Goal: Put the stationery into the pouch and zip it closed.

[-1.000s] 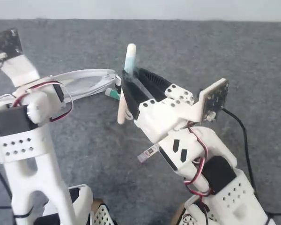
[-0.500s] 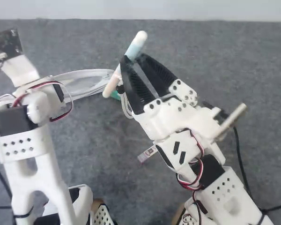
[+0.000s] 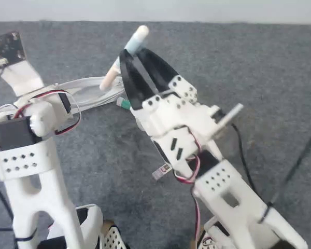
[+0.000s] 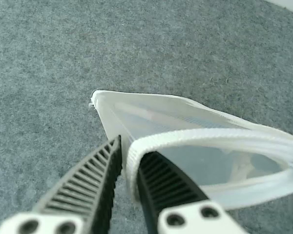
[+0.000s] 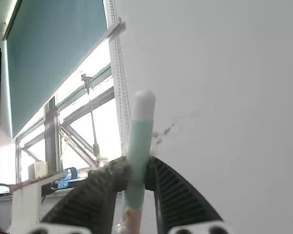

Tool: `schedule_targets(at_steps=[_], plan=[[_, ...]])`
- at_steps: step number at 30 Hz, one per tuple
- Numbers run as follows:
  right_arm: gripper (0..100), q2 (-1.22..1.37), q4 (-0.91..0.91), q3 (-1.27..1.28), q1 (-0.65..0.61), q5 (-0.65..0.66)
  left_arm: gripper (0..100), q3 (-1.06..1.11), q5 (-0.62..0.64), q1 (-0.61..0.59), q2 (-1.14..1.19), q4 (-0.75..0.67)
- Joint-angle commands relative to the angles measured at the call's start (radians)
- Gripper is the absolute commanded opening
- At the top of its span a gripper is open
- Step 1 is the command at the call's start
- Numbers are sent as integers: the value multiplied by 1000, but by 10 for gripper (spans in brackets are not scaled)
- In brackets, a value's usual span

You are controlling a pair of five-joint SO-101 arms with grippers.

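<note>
A translucent white pouch (image 3: 93,89) lies on the grey table at the back left, its mouth facing the middle. In the left wrist view my left gripper (image 4: 128,158) is shut on the white zipper band of the pouch (image 4: 200,146), holding the mouth apart. My right gripper (image 3: 130,58) is raised over the table's middle, shut on a white and teal pen (image 3: 111,77). The pen slants, with its lower end just above the pouch's mouth. The right wrist view has the pen (image 5: 139,141) standing up between the black jaws of that gripper (image 5: 136,175).
A green-capped item (image 3: 124,104) lies on the table next to the pouch's mouth, under the right gripper. A small pale item (image 3: 162,170) lies nearer the front, beside the right arm's base. The table is open grey carpet to the right and back.
The right arm has swung left and turned. The pen went from nearly upright to slanted, its lower end now at the pouch's mouth. The left arm and pouch have stayed put.
</note>
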Motion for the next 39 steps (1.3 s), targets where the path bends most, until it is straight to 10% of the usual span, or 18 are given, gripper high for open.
schedule_targets(at_steps=[1, 30, 39], plan=[[6, 74, -71, -12, -12, 18, 11, -33, 12, 2, -37, -31], [11, 430, -196, 21, -166, 224, 11, -21, 12, 2, -41, -34], [159, 429, -91, 15, -166, 222, 11, -15, 12, 2, -41, -35]])
